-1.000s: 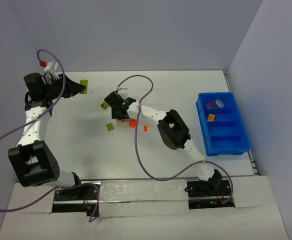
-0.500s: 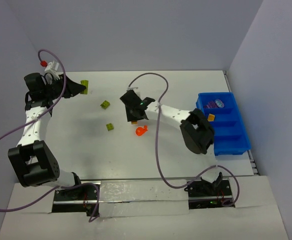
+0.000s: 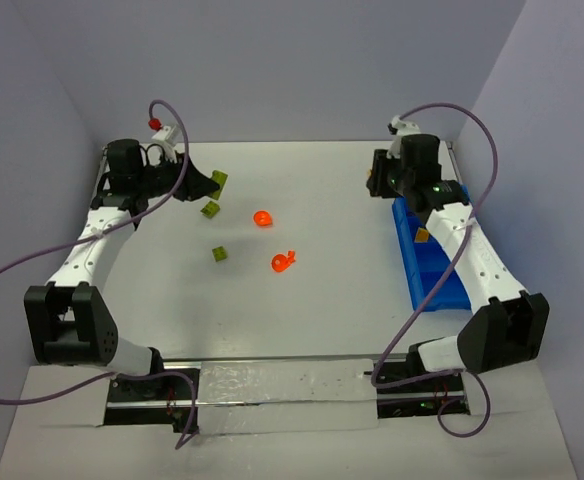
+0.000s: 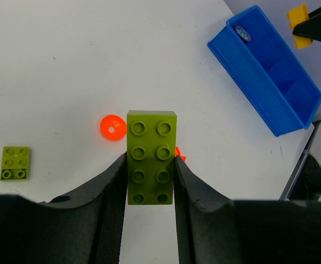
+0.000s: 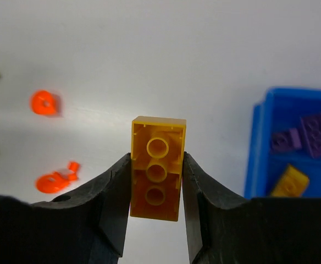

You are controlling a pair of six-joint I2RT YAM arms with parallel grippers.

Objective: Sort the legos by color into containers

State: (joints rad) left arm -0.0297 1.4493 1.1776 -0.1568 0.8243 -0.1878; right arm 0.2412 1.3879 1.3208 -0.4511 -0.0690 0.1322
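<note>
Green brick (image 4: 151, 140): two-by-four, studs facing the wrist camera, pinched along its long sides between the fingers of the left hand (image 4: 151, 159). The hand is narrowed onto it and held above the counter (image 3: 322, 310) at the far left.

Yellow brick (image 5: 158, 137): hollow underside facing the camera, clamped the same way in the right hand (image 5: 157, 159). It is off the counter, just beside the far corner of the tray (image 5: 253, 154), on the counter side and not over a compartment.

Tray: blue, low walls, along the right edge of the counter and partly hidden under the right arm in the top view. Purple pieces (image 5: 309, 135) lie at its far end. A yellow piece (image 5: 289, 181) lies nearer the camera than these; I cannot tell from the wrist view whether a divider separates them.

Loose on the counter, left of centre:
- orange ring (image 3: 262, 218), flat;
- orange piece (image 3: 283, 262), irregular in shape, nearer the arm bases than the ring and apart from it;
- two small green bricks, one (image 3: 210, 209) just below the left hand, the other (image 3: 218, 254) closer to the bases.

All four lie well apart from the tray.
</note>
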